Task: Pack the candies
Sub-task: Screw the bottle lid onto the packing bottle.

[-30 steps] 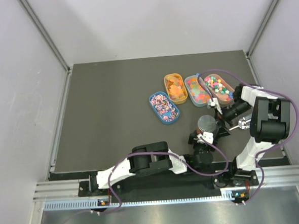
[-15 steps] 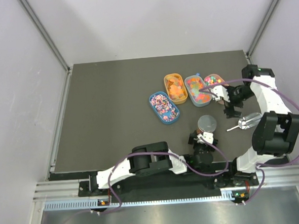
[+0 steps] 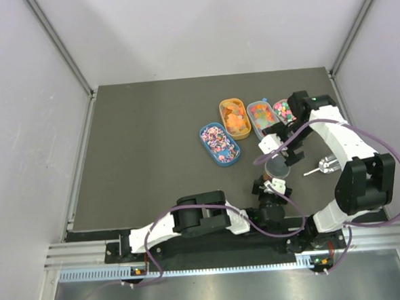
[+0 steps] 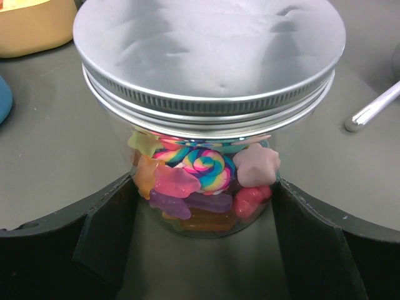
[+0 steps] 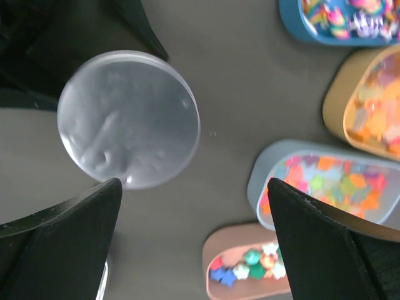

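Observation:
A clear jar with a silver screw lid [image 4: 212, 56] holds mixed candies [image 4: 203, 178]: gummies, stars and a swirl. My left gripper [image 4: 204, 200] has a finger pressed against each side of the jar's base. In the top view the jar [image 3: 277, 166] stands in front of the trays, with my left gripper [image 3: 273, 185] just in front of it. My right gripper [image 3: 281, 147] hovers open and empty just beyond the jar. Its wrist view looks down on the lid [image 5: 128, 119], with the gripper [image 5: 194, 215] beside it. More candies fill four oval trays.
The trays are blue [image 3: 219, 145], orange [image 3: 235, 118], grey-blue [image 3: 262, 117] and pink [image 3: 283, 109], the pink one partly under the right arm. A metal scoop [image 3: 323, 164] lies on the table right of the jar. Its handle shows in the left wrist view [image 4: 375, 106].
The right arm has swung left from the table's right side, leaving the scoop lying there. Its gripper now hovers by the jar. The left gripper and the jar have not moved.

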Robot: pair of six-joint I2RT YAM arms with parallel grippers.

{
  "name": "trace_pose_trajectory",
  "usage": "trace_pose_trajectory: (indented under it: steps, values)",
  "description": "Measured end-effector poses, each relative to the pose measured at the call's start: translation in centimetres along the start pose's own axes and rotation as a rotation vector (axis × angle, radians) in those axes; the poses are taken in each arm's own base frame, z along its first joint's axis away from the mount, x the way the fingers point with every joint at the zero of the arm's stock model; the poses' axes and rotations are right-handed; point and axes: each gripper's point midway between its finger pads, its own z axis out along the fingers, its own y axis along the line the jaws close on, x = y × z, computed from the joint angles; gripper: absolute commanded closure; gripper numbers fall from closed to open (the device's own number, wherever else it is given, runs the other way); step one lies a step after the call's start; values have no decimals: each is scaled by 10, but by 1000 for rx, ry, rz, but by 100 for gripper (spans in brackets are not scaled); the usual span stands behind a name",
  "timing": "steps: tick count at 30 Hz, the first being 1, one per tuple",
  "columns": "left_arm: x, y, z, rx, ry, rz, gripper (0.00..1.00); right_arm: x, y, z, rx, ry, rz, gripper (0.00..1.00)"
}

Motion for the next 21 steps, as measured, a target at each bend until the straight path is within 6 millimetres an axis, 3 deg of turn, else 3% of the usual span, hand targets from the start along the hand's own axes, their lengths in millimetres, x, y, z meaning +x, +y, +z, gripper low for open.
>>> trace_pose_trajectory:
  steps: [7,14,21]
  values:
    - [0,0,0,5,-2,0,100,-22,20,23,-90,-19,-64,0]
    - [0,0,-1,10,-3,0,100,-22,36,16,-95,35,-89,0]
    - [0,0,-1,12,-5,0,100,-18,37,19,-113,42,-83,0]
